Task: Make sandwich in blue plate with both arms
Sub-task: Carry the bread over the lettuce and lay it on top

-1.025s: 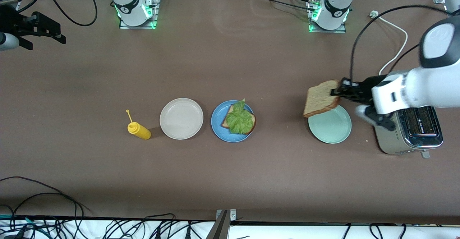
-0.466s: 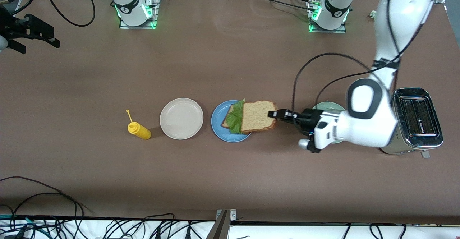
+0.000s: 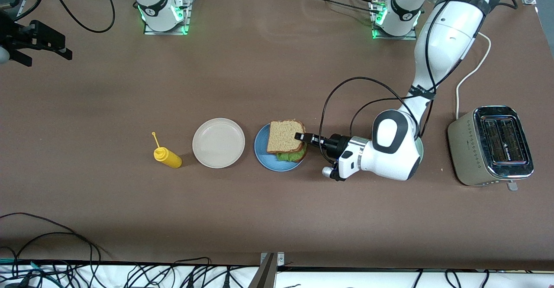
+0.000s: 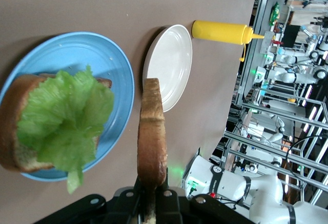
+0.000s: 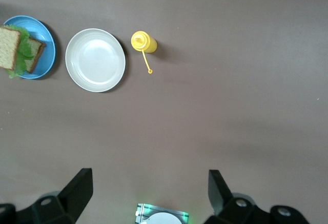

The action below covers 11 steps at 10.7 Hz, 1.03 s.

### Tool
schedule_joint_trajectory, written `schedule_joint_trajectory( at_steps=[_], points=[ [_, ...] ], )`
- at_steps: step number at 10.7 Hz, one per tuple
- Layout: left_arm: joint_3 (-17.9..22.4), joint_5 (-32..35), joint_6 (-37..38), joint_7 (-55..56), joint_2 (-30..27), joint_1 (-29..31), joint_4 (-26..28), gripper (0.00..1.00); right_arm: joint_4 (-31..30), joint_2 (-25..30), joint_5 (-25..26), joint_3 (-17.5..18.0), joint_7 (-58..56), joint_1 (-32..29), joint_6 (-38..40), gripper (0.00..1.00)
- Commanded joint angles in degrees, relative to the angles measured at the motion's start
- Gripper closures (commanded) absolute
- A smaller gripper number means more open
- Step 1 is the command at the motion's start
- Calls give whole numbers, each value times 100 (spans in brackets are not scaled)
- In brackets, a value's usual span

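On the brown table point(image 3: 277, 76), both arms' bases stood along the edge farthest from the front camera. The left arm point(image 3: 437, 50) reached down from its base to the table's middle strip, its big white wrist covering most of the pale green plate point(image 3: 420, 143), only a sliver of rim showing. The right arm waited high over the right arm's end of the table, right gripper point(image 3: 32, 41) spread wide with nothing between the fingers point(image 5: 77, 188); its wrist view looked straight down on the table from well above.

Chrome toaster point(image 3: 491, 145) sat at the left arm's end, white cord trailing from it toward the bases. Beige-white plate point(image 3: 218, 143) lay bare just beside the blue plate point(image 3: 261, 151), toward the right arm's end; yellow squeeze bottle point(image 3: 167, 157) stood upright a bit further that way.

The blue plate sat mid-table and carried the lower bread slice point(image 4: 13, 131) with the lettuce leaf point(image 4: 64, 119) on it. The left gripper point(image 3: 303, 138) was clamped on the edge of the top bread slice point(image 3: 285, 136), held over the lettuce and the plate; in the left wrist view this slice showed edge-on, above the leaf and clear of it. Green leaf edge peeked out under the slice on the side nearer the front camera.
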State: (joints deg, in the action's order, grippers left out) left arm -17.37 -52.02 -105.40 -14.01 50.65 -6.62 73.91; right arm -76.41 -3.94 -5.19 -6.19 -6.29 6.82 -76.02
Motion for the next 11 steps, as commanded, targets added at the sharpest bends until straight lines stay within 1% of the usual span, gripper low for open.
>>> schedule_joint_trajectory(
  at_steps=[1, 2, 3, 4, 5, 6, 7, 9, 11],
  points=[
    [32, -353, -111, -681, 357, -23, -52, 100, 91, 34, -526, -286, -74, -23, 78, 0],
    [67, -335, -139, -769, 402, -41, -44, 96, 91, 112, -623, -303, -66, -23, 87, 0],
    [102, -335, -139, -779, 411, -41, -52, 69, 109, 113, -711, -312, -57, -23, 87, 0],
    [172, -248, -139, -796, 455, -41, 17, 53, 109, 121, -738, -312, -57, -23, 96, 0],
    [190, -168, -139, -805, 498, -41, 70, 1, 100, 165, -799, -339, -57, -23, 87, 0],
    [208, -159, -139, -788, 482, -41, 79, 0, 100, 165, -800, -321, -48, -23, 87, 0],
    [225, 50, -139, -779, 447, -32, 53, 0, 92, 113, -808, -339, -83, -32, 52, 0],
    [226, 1363, -139, -621, 228, 20, -35, 0, 83, 60, -800, -365, -355, -49, 43, 0],
    [226, 2254, -87, -175, -106, 125, -35, 0, 91, 34, -800, -409, -390, -128, 34, 0]
  ],
)
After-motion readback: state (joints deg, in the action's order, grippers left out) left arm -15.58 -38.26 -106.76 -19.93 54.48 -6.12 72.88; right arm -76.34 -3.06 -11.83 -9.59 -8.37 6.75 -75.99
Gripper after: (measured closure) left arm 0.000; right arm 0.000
